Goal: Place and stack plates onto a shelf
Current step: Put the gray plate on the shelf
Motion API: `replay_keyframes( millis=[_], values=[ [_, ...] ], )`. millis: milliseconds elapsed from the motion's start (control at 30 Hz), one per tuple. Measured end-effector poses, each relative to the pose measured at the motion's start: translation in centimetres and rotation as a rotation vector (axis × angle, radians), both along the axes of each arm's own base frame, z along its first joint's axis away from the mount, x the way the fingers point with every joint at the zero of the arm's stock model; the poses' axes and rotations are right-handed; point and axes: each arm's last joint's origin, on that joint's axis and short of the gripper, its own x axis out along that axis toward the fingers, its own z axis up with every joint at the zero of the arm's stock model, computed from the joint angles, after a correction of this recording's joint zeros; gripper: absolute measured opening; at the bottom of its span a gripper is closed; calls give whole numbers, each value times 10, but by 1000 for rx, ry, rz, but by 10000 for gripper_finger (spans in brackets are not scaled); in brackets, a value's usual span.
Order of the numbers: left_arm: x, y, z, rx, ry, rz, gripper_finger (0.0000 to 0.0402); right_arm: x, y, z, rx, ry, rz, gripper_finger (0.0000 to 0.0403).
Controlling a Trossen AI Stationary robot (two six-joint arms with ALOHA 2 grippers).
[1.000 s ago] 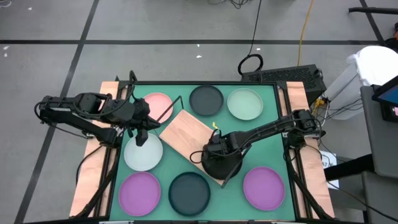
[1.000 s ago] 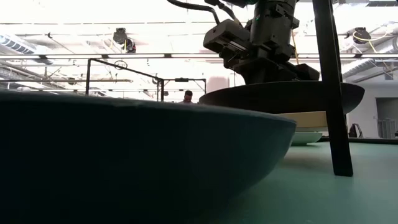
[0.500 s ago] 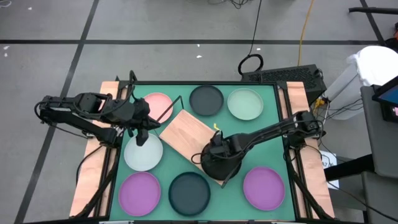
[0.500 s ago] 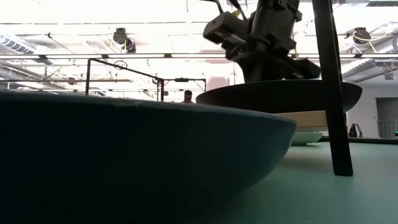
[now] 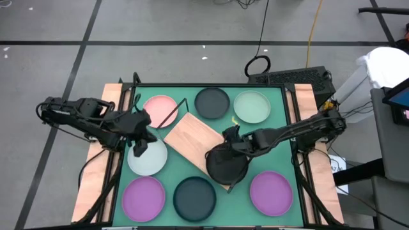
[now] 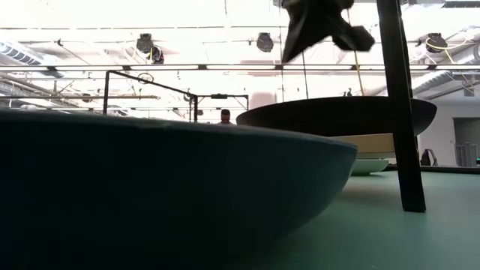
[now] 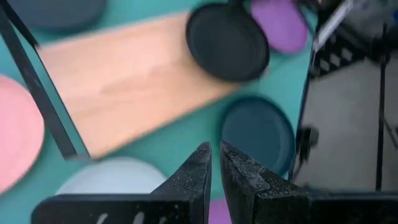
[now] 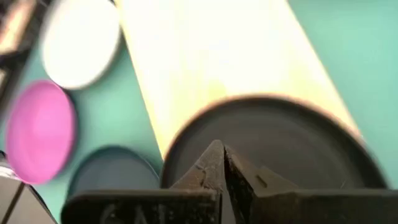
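Note:
The shelf (image 5: 195, 137) is a light wood board lying slantwise mid-table. A black plate (image 5: 227, 166) sits flat on its near-right end, overhanging the edge; the low view shows the black plate (image 6: 337, 116) on the board (image 6: 367, 144). My right gripper (image 5: 230, 135) hovers shut just above that plate's far rim, clear of it, and shows in the low view (image 6: 322, 30) and the right wrist view (image 8: 217, 152). My left gripper (image 5: 140, 143) hangs shut over the far rim of a pale grey plate (image 5: 148, 160), as the left wrist view (image 7: 214, 158) shows.
More plates lie flat on the green mat: pink (image 5: 160, 110), dark (image 5: 211, 102) and pale green (image 5: 252, 106) along the far side, purple (image 5: 144, 197), dark teal (image 5: 195, 197) and purple (image 5: 271, 191) along the near side. The shelf's black wire frame (image 5: 171, 114) stands at its far-left end.
My right gripper has risen off the black plate and drawn back toward the table's far-right; the plate stays flat on the shelf's near end. My left arm has shifted a little toward the near edge.

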Motion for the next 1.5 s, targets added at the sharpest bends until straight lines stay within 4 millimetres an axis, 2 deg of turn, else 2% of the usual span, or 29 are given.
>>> replay_keyframes(
  millis=[300,500,600,867,1133,1267,1500],
  values=[
    [-12,-10,-7,-26,121,-11,40,-1,-6,41,-209,-250,137,0],
    [-11,-13,-8,-47,125,65,40,6,-4,49,-298,-329,248,0],
    [-8,-15,-10,-59,135,108,40,6,-2,50,-269,-332,320,0],
    [14,-30,-24,-69,217,201,40,5,6,49,-177,-337,500,0],
    [39,-54,-50,-99,347,341,42,-1,16,52,-122,-355,621,0],
    [50,-64,-67,-87,438,423,66,-7,19,57,-129,-361,645,0],
    [68,-77,-97,-62,603,570,138,-17,18,71,-134,-407,649,0]
  ],
)
